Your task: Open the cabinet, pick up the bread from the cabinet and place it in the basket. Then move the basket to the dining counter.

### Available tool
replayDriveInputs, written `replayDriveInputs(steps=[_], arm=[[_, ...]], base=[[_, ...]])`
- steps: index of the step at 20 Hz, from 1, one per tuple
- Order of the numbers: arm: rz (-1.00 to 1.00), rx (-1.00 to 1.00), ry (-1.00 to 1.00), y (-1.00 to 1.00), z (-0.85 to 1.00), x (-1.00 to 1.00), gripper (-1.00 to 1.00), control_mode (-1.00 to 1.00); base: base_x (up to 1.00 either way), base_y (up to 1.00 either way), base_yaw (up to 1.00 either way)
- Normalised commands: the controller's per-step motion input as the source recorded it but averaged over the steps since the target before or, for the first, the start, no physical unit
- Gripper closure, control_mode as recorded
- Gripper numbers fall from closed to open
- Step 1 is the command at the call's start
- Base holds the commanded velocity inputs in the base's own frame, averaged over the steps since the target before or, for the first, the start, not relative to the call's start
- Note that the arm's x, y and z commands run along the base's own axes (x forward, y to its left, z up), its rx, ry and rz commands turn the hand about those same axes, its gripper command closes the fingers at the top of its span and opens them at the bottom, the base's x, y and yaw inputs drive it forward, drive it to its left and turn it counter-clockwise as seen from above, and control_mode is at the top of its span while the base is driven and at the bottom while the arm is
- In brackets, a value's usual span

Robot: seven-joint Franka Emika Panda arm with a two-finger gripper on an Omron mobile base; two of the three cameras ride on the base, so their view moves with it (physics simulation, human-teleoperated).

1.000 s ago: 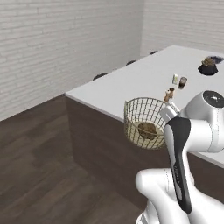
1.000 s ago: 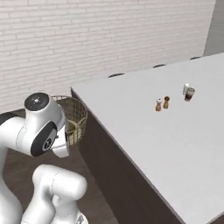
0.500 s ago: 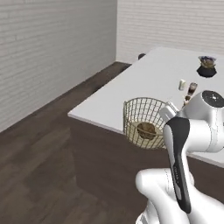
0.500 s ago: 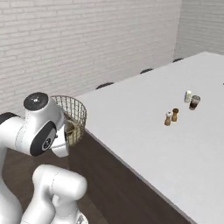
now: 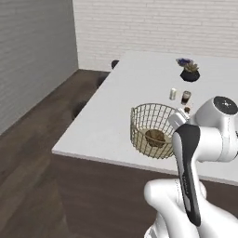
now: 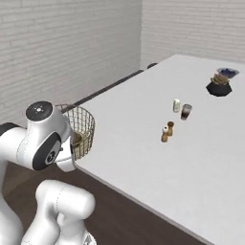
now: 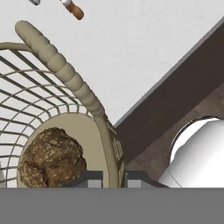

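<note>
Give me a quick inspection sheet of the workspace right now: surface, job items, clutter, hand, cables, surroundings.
Surface: white counter, flat, basket held over its near edge.
Job's things: bread lies in the wire basket.
Clutter: two small shakers, a jar, a dark glass, a potted plant at the far end.
Hand: hand shut on the basket's rim.
Cables: nothing seen.
Surroundings: white brick walls, dark wood floor, dark stools along the counter's left side.

the round tan wire-mesh basket [image 6: 79, 130] hangs beside the white arm, just inside the long white table's [image 6: 143, 143] near left edge.
</note>
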Motion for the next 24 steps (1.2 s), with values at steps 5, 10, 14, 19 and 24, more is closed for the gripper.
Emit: replayDriveInputs(steps=[5, 10, 14, 19, 24], arm=[[0.00, 0.00, 0.00, 0.00, 0.00, 0.00, 1.00, 1.00], [0.00, 0.00, 0.00, 0.00, 0.00, 0.00, 1.00, 1.00], [0.00, 0.00, 0.00, 0.00, 0.00, 0.00, 1.00, 1.00], [0.00, 0.00, 0.00, 0.00, 0.00, 0.00, 1.00, 1.00], [-0.05, -0.02, -0.01, 0.23, -0.38, 0.93, 1.00, -1.00]], base=[[1.00, 0.00, -0.47], [0.95, 0.00, -0.62], [0.83, 0.03, -0.68], [0.68, 0.25, -0.40], [0.00, 0.00, 0.00]])
